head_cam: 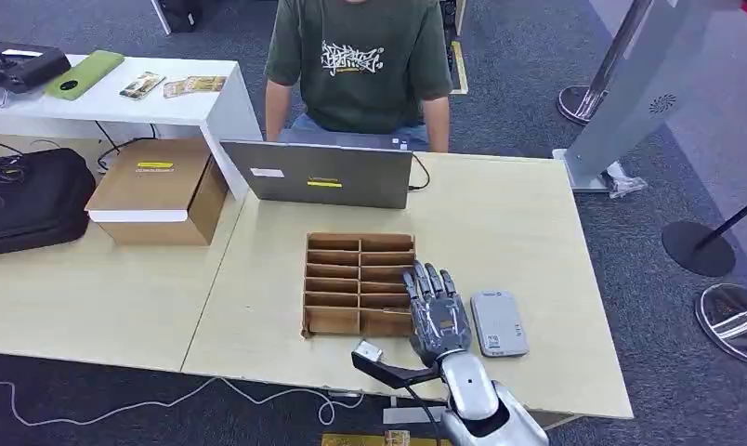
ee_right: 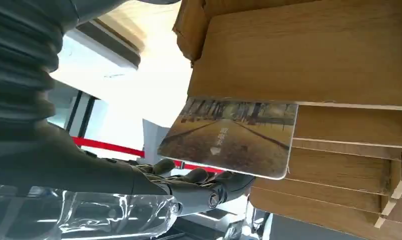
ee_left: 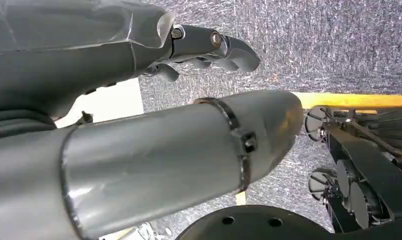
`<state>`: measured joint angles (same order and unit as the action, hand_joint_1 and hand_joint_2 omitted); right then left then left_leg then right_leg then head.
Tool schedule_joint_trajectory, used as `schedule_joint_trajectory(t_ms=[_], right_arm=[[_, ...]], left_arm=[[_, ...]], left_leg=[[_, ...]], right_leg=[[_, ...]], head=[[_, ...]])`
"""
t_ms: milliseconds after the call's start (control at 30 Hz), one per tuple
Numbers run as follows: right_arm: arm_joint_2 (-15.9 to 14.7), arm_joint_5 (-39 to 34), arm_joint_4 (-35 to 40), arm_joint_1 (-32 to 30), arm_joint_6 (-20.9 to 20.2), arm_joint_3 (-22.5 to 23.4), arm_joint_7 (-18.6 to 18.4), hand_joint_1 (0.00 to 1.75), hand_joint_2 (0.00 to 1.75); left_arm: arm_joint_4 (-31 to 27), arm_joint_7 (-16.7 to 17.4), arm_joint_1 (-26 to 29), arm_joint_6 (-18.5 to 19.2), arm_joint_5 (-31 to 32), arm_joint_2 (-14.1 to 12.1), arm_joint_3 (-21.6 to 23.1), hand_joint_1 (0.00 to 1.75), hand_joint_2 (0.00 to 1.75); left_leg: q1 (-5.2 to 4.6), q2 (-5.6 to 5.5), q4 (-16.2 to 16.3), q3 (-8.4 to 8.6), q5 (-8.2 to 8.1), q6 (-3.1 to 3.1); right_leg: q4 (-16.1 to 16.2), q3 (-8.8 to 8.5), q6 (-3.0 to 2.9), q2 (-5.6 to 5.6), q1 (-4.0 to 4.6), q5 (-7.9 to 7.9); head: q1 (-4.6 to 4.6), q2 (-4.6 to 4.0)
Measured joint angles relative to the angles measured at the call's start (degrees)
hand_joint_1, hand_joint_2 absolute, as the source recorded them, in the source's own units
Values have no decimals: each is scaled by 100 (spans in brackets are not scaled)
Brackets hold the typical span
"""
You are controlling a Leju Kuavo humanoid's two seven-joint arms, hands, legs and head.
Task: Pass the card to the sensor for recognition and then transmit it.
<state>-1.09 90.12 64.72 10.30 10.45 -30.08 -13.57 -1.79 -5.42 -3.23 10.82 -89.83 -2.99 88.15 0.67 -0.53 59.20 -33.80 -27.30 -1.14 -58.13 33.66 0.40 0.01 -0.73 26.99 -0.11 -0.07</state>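
A card (ee_right: 234,135) printed with a tree-lined road stands on edge in a slot of the brown wooden card rack (head_cam: 333,279), seen close in the right wrist view. My right hand (head_cam: 435,311) hovers over the rack's near right corner with its fingers stretched out. Its dark fingers (ee_right: 199,186) lie just beside the card's edge, and I cannot see a firm grip on it. The grey flat sensor (head_cam: 498,322) lies on the table just right of that hand. My left hand (ee_left: 204,47) hangs over grey carpet, holding nothing.
A grey laptop (head_cam: 319,174) stands open behind the rack, and a person in a green shirt (head_cam: 356,65) sits behind it. To the left are a cardboard box (head_cam: 161,190) and a black bag (head_cam: 31,195). Bare tabletop (head_cam: 500,232) lies to the right of the rack.
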Motion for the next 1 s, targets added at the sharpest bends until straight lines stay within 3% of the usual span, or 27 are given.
schedule_joint_trajectory(t_ms=[300, 1000], right_arm=[[-59, 0, 337, -27, -79, 0, -302, 0, 175], [-186, 0, 1163, -509, -376, 74, -122, 0, 175]], left_arm=[[0, -48, 17, 15, -15, 7, 0, 0, 0], [0, -61, 27, -4, -15, 57, -13, 0, 0]], left_leg=[[0, 0, 0, 0, 0, 0], [0, 1, 0, 0, 0, 0]], right_leg=[[0, 1, 0, 0, 0, 0], [1, 2, 0, 1, 0, 0]], head=[[0, 0], [0, 0]])
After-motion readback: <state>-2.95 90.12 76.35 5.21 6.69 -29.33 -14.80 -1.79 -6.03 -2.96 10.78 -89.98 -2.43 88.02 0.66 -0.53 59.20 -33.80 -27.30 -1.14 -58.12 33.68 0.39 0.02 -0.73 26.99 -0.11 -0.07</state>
